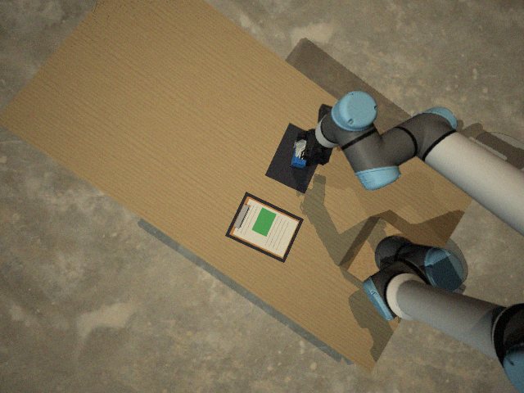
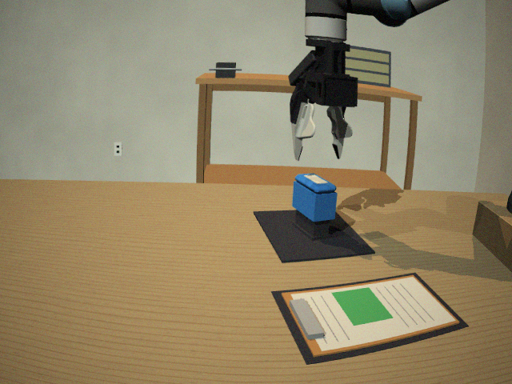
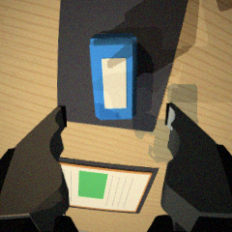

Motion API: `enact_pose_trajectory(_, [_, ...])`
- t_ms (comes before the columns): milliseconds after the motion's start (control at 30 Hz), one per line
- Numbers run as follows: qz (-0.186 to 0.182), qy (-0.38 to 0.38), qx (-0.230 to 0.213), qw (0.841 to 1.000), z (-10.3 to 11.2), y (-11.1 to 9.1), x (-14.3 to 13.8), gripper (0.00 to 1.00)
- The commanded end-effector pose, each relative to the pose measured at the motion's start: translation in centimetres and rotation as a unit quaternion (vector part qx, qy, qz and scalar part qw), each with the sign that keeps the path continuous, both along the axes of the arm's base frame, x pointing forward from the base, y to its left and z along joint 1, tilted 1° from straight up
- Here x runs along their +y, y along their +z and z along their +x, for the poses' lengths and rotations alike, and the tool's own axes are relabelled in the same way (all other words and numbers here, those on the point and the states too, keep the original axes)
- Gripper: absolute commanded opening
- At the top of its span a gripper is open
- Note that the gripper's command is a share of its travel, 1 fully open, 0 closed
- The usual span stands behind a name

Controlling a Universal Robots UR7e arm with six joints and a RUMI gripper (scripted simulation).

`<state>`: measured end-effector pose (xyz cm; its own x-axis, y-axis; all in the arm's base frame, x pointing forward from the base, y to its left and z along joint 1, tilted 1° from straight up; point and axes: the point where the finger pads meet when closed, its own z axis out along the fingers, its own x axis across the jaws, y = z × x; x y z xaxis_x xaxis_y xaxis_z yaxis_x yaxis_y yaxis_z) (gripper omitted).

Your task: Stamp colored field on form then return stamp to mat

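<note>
A blue stamp point(image 1: 298, 161) point(image 2: 314, 200) point(image 3: 112, 82) with a white label on top stands upright on the dark mat point(image 1: 283, 169) point(image 2: 285, 243) point(image 3: 77, 58). My gripper point(image 2: 318, 156) point(image 3: 115, 105) is open and empty. It hangs a short way above the stamp, fingers pointing down, one on each side of it in the wrist view. The form point(image 1: 281, 237) point(image 2: 418, 306) point(image 3: 130, 188) lies on a clipboard nearer the table's front. Its green field point(image 1: 264, 221) point(image 2: 362, 306) point(image 3: 93, 184) is bare.
The arm point(image 1: 381, 143) reaches in from the right over the wooden table point(image 1: 147, 106). A raised wooden block point(image 2: 492, 235) sits at the table's right edge. A shelf table point(image 2: 248, 80) with a small black object point(image 2: 225, 69) stands by the back wall.
</note>
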<state>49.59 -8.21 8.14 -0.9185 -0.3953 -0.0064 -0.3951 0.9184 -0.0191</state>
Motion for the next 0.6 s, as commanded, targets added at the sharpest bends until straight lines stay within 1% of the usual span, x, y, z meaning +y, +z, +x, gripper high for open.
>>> enact_pose_trajectory(0, [0.0, -0.001, 0.0, 1.0, 0.1, -2.0, -0.2, 0.5])
enact_pose_trajectory(333, [0.0, -0.001, 0.0, 1.0, 0.1, -6.6, -0.2, 0.5])
enact_pose_trajectory(400, [0.0, -0.001, 0.0, 1.0, 0.1, -7.2, -0.2, 0.5])
enact_pose_trajectory(467, [0.0, -0.001, 0.0, 1.0, 0.1, -7.2, -0.2, 0.5])
enact_pose_trajectory(567, [0.0, -0.001, 0.0, 1.0, 0.1, -7.9, -0.2, 0.5])
